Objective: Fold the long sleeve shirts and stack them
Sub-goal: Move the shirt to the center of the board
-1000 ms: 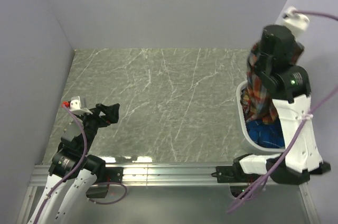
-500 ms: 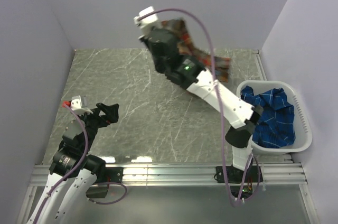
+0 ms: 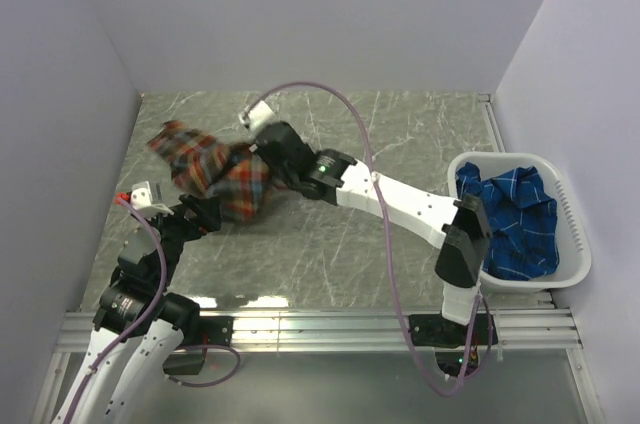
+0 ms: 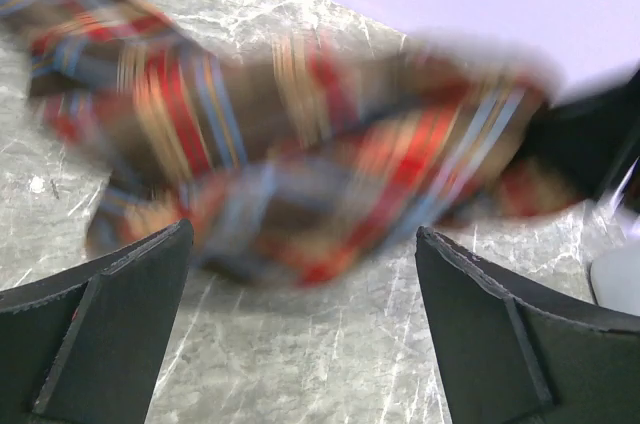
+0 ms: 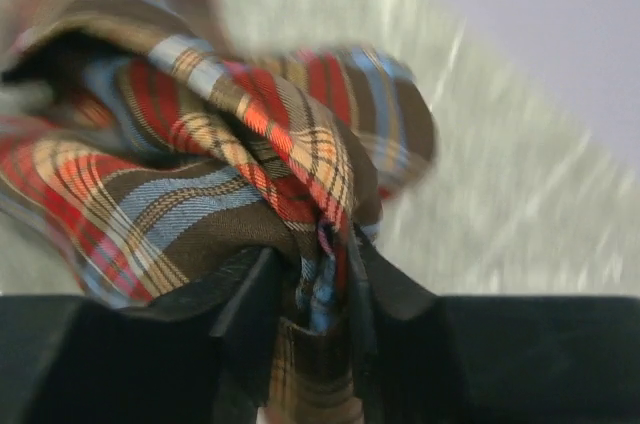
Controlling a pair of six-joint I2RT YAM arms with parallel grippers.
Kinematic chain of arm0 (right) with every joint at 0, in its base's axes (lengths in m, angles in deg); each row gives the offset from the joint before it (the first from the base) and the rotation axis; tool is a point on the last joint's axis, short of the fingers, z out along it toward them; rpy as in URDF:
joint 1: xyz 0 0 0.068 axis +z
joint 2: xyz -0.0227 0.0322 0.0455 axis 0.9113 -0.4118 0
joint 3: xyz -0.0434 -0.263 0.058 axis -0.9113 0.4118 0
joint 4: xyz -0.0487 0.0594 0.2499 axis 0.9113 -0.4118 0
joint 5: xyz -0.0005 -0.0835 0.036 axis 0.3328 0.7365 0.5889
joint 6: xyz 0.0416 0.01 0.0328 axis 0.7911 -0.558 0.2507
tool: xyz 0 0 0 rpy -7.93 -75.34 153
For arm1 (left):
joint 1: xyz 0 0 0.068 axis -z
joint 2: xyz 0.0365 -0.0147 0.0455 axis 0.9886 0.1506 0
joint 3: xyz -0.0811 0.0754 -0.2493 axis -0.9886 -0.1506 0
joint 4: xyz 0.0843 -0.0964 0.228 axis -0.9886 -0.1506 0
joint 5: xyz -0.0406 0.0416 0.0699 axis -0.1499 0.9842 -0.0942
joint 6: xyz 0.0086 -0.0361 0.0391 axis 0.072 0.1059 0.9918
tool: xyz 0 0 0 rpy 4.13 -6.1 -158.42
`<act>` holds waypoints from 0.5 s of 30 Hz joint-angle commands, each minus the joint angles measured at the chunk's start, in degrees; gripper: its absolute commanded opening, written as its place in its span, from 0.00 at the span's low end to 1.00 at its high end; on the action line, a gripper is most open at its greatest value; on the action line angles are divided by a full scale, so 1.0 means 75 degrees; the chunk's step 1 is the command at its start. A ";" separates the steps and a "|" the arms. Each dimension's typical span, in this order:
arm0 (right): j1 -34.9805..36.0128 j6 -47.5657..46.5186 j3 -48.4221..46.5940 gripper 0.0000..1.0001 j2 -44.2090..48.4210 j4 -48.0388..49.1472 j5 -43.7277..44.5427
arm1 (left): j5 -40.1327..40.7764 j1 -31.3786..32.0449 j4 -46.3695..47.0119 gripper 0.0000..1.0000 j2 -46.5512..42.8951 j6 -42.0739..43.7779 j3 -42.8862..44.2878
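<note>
Lavender walls, grey marble table

Lab test cell: plain lilac walls, marbled tabletop, aluminium rail.

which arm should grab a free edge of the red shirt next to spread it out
Left, probably. The left gripper is open and empty, with the red plaid shirt right in front of it; the right gripper has bunched cloth between its fingers.

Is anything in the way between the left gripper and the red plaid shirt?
Nothing visible. The open left gripper faces the red plaid shirt directly across bare table; the right gripper pinches a fold of it.
</note>
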 commanded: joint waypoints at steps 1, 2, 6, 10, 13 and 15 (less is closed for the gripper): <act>-0.0357 0.1226 0.1876 0.45 0.1659 0.0088 0.0108 | 0.0095 -0.0036 0.0130 0.99 -0.0047 -0.0144 0.0152; -0.0451 0.1393 0.2303 0.49 0.1907 0.0064 0.0084 | 0.0060 -0.0036 0.0154 0.99 -0.0012 -0.0132 0.0152; -0.0990 0.2097 0.4039 0.60 0.3009 -0.0088 -0.0453 | 0.0001 -0.0036 0.0142 0.99 0.0397 -0.0249 0.0211; -0.1506 0.2706 0.5327 0.64 0.3971 -0.0007 -0.1227 | 0.0013 -0.0036 0.0119 0.99 0.0936 -0.0506 0.0375; -0.1951 0.3186 0.5693 0.67 0.4394 0.0356 -0.1813 | 0.0212 -0.0036 0.0165 0.99 0.1545 -0.0787 0.0585; -0.2127 0.3503 0.5694 0.70 0.4348 0.0415 -0.1838 | 0.0399 -0.0048 0.0189 0.99 0.2093 -0.0905 0.0796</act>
